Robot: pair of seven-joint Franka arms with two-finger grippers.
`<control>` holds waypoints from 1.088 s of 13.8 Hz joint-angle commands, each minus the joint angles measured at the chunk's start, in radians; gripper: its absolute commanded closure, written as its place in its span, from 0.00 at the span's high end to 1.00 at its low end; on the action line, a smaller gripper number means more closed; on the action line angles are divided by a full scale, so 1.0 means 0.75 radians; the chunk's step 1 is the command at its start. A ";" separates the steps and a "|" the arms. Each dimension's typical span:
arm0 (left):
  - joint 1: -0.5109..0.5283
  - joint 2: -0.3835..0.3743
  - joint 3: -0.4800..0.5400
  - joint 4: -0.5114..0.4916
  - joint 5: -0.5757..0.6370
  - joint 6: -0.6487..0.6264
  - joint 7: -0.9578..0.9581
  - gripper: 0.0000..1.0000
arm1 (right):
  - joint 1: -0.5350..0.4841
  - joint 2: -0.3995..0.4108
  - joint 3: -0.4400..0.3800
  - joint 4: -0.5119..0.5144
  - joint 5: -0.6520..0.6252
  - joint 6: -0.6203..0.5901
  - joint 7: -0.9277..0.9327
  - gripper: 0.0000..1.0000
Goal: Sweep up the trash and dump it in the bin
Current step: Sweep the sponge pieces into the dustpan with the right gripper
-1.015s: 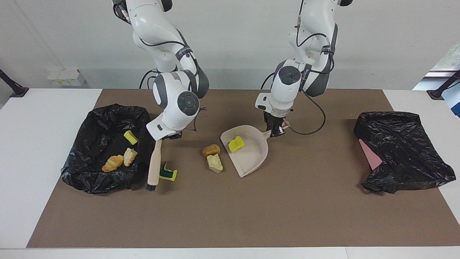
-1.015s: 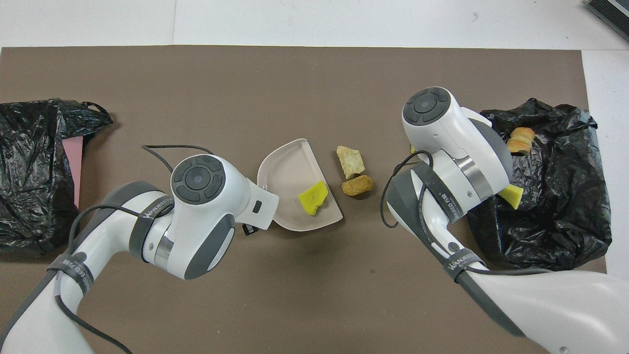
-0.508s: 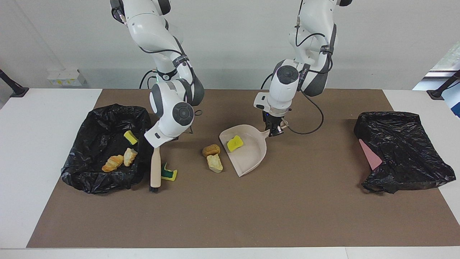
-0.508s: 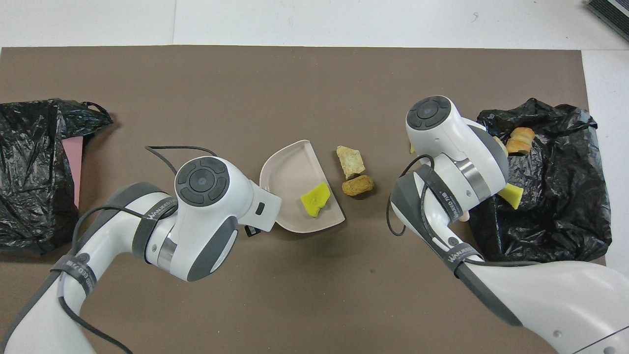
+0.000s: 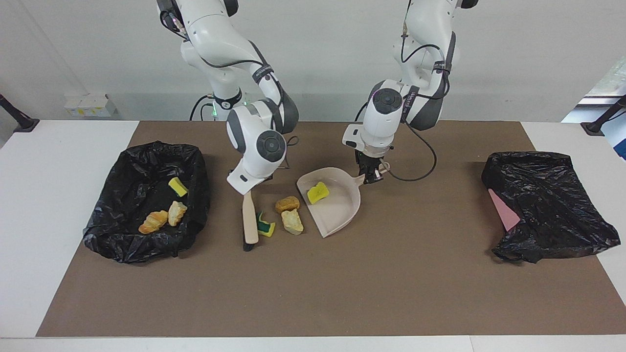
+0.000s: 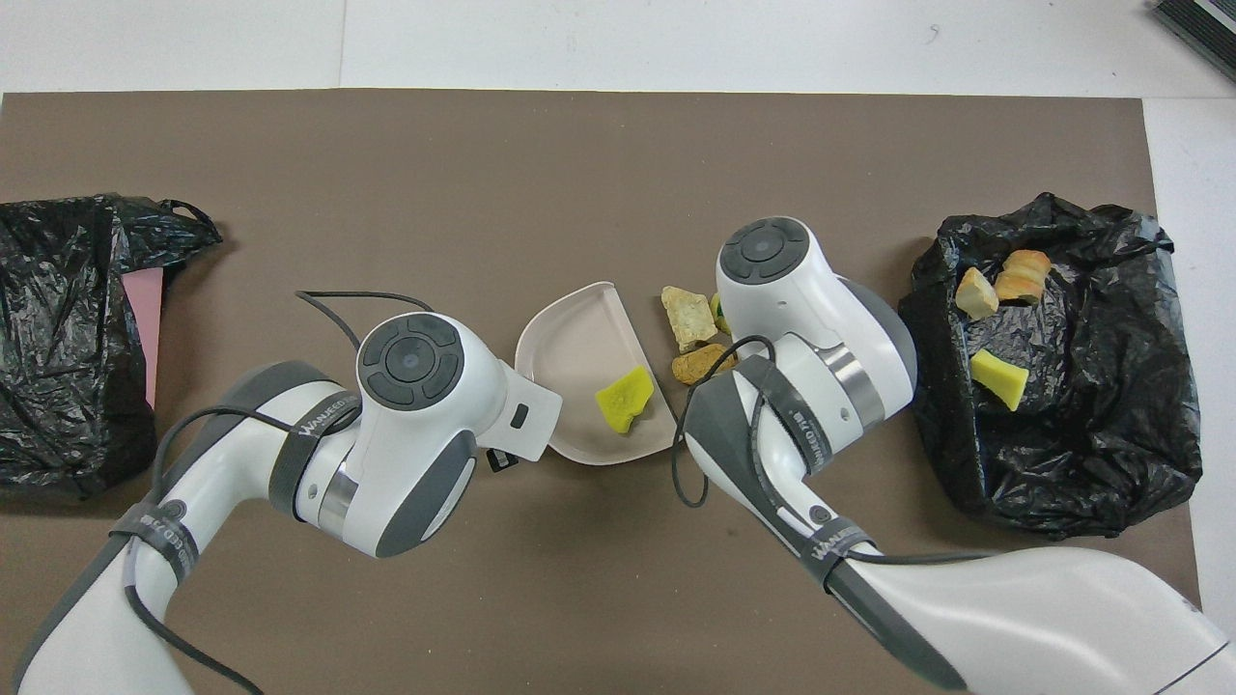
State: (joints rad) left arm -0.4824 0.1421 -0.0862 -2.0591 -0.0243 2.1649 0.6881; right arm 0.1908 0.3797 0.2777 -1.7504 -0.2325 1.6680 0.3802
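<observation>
Jaws of the right gripper [image 5: 249, 185] are clamped on the handle of a small brush [image 5: 250, 224], which points away from the robots with its dark bristles on the brown mat [image 5: 313, 293] covering the table [image 5: 44, 195]. Jaws of the left gripper [image 5: 370, 175] are closed on the handle of a beige dustpan [image 5: 337, 208], which rests on the mat with its open mouth toward the right arm's end.

One yellow sponge piece [image 5: 317, 192] lies inside the dustpan. Between brush and dustpan sit three scraps close together: a green-backed sponge [image 5: 265, 226] touching the brush head, a brown cork-like lump [image 5: 287, 203], and a tan bread chunk [image 5: 292, 221] just beside the dustpan's mouth.

At the right arm's end, a black-lined bin [image 5: 146, 161] holds a yellow sponge [image 5: 177, 186], a croissant [image 5: 152, 221] and a bread chunk [image 5: 176, 212]. At the left arm's end lies a crumpled black bag [image 5: 552, 205] with a pink flat piece [image 5: 503, 209] at its edge.
</observation>
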 commanded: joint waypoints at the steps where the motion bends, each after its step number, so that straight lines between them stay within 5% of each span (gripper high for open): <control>1: -0.028 -0.020 0.017 -0.038 0.014 -0.007 -0.013 0.00 | 0.075 -0.023 0.004 -0.010 0.111 0.036 -0.049 0.00; 9: -0.032 0.001 0.013 -0.079 0.014 0.173 -0.001 0.00 | 0.251 -0.046 0.072 0.070 0.234 -0.050 0.000 0.00; 15: 0.101 0.023 0.013 -0.057 -0.004 0.153 0.246 0.00 | 0.157 -0.191 0.065 0.064 0.322 -0.113 0.100 0.00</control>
State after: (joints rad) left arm -0.4612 0.1403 -0.0799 -2.0983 -0.0244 2.2586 0.7856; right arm 0.3442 0.2945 0.3236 -1.6884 -0.0452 1.6062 0.4390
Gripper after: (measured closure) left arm 0.687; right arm 0.740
